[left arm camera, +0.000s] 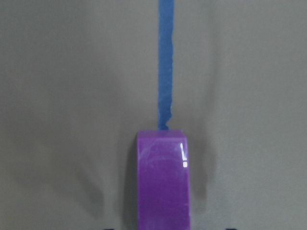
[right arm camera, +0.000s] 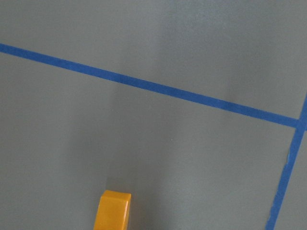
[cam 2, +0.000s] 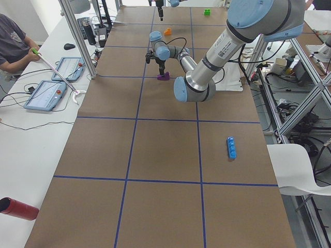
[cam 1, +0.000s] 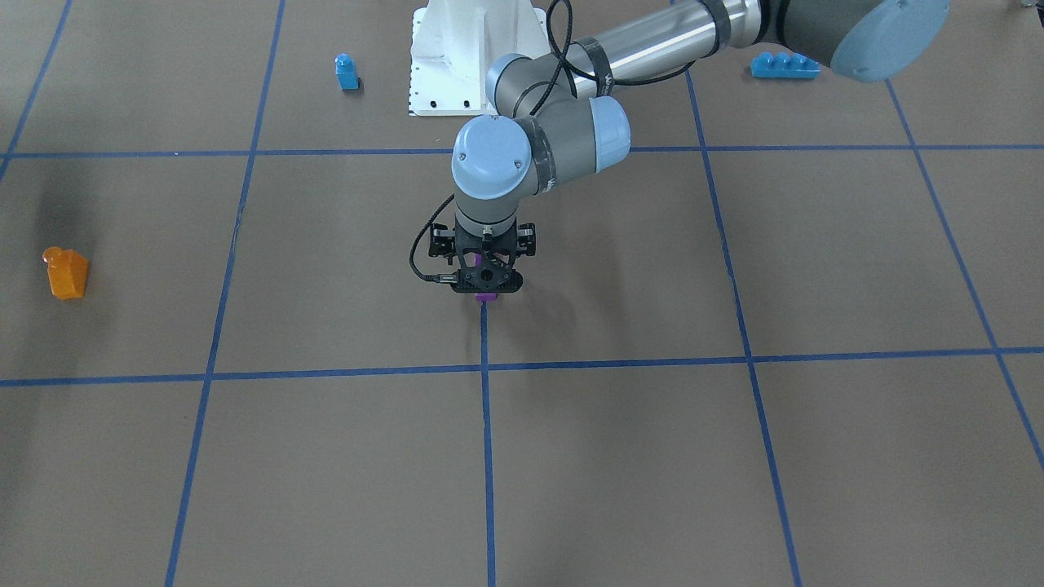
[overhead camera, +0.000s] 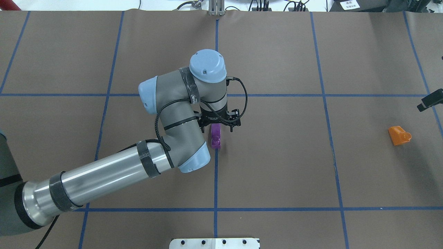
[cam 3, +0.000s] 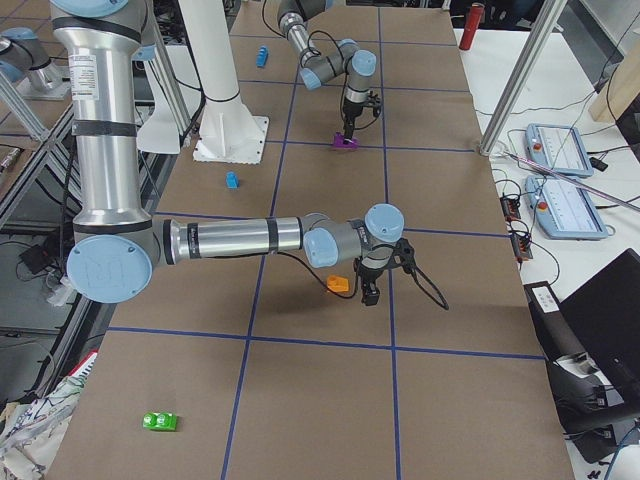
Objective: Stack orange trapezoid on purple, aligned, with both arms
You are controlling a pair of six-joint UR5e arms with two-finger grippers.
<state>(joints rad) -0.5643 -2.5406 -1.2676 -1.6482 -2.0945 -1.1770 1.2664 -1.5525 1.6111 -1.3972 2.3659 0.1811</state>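
So far: nothing stacked yet; orange [overhead camera: 398, 135] and purple [overhead camera: 216, 136] sat well apart on the table [overhead camera: 277, 173], orange at 3 o'clock from purple in the overhead view.
Purple: rested on the centre tape [overhead camera: 215, 180] line, under the wrist of the left arm [overhead camera: 104, 176].
Left side: left gripper [cam 1: 487, 277] hung straight over purple; jaws stood apart, a gap either side of the block, gripping nothing.
Right side: right gripper [cam 3: 370, 290] stood just beside orange, at its 3 o'clock in the right side view; jaws fully open.
Done: left gripper had just let go of purple and was drawing away, only the right was approaching its block, neither block off the table.
Left to do: most likely gripping orange, carrying it toward 9 o'clock to purple, steadying purple, then seating orange on the stud with slopes matched.
Left wrist view: showed purple centred on the tape, dark fingertips [left arm camera: 231, 228] at the 6 o'clock edge either side of it; purple also showed in the overhead and front views.
Right wrist view: showed only orange's top at 6 o'clock, no fingers.
Overhead view: caught just a black sliver of the right gripper at the 3 o'clock edge.
Right side view: gave the whole right arm [cam 3: 230, 238], plus a green block [cam 3: 160, 422] at 7 o'clock, absent from overhead.
Front view: missed the right gripper entirely; added a small blue block [cam 1: 347, 72] and a long blue brick [cam 1: 784, 65] near 12 o'clock.
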